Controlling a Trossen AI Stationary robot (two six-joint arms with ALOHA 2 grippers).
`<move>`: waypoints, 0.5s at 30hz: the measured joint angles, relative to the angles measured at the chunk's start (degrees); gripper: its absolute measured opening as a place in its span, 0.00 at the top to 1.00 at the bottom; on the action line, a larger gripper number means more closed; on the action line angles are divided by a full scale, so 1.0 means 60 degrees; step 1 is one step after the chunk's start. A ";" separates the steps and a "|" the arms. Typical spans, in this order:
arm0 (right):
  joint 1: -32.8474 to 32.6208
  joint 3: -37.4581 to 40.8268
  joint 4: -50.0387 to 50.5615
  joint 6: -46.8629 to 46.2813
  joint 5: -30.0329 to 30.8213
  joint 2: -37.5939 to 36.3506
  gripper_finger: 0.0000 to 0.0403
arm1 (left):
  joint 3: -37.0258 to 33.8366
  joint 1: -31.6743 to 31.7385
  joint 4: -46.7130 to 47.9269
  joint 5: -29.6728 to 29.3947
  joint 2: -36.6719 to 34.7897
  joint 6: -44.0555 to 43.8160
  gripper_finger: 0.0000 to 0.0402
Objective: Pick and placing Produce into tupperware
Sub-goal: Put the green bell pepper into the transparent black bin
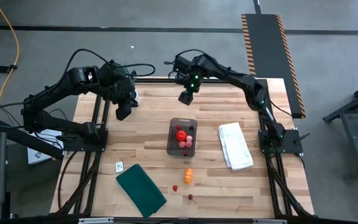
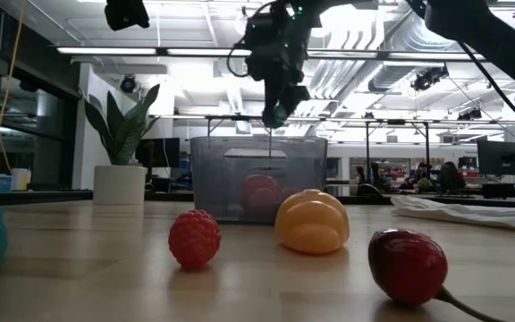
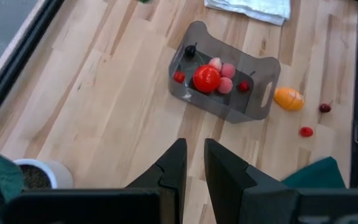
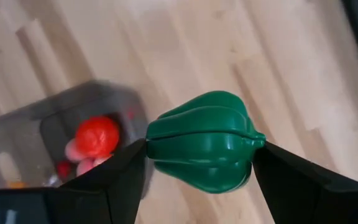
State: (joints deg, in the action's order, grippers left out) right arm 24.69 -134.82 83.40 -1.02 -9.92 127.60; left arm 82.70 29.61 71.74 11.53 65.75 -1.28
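The tupperware point(image 1: 172, 147) stands mid-table with its base on the wood, holding a red ball point(image 1: 181, 134) and small pink and red pieces point(image 3: 227, 78). Near of it on the table lie an orange piece point(image 1: 188, 176), a red berry point(image 1: 175, 187) and a dark berry point(image 1: 190, 196). My right gripper point(image 1: 186, 98) hangs above the table just beyond the tupperware's far end, shut on a green ribbed piece of produce point(image 4: 201, 140). My left gripper point(image 1: 123, 113) hovers at the far left with its fingers point(image 3: 174, 165) nearly together and nothing between them. My right gripper pinches the green ribbed produce by two opposite sides point(image 4: 154, 140) between its two fingers. The fingers point(image 4: 291, 177) point steeply down from above. The piece is lifted clear, high over the table point(image 2: 277, 114).
A folded white cloth point(image 1: 235, 145) lies right of the tupperware, and a dark green cloth point(image 1: 140, 190) lies at the near left. A potted plant point(image 2: 122, 152) stands at the far left by my left gripper. A small card point(image 1: 119, 166) lies near the left edge.
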 joint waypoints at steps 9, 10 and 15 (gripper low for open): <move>-0.1158 0.0000 0.0044 0.0004 0.0034 -0.0024 0.36 | 0.0000 0.0000 0.0310 -0.0025 0.0000 -0.0045 0.89; -0.1292 0.0000 0.0047 0.0004 0.0034 -0.0024 0.36 | 0.0000 0.0000 0.0455 -0.0025 -0.0002 -0.0063 0.89; -0.1860 0.0000 0.0038 0.0015 0.0030 -0.0024 0.36 | 0.0000 0.0000 0.1031 -0.0003 0.0001 -0.0130 0.89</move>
State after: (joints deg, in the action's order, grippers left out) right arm 13.53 -134.82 83.62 -0.93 -9.74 127.46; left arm 82.70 29.61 77.92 11.51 65.76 -2.06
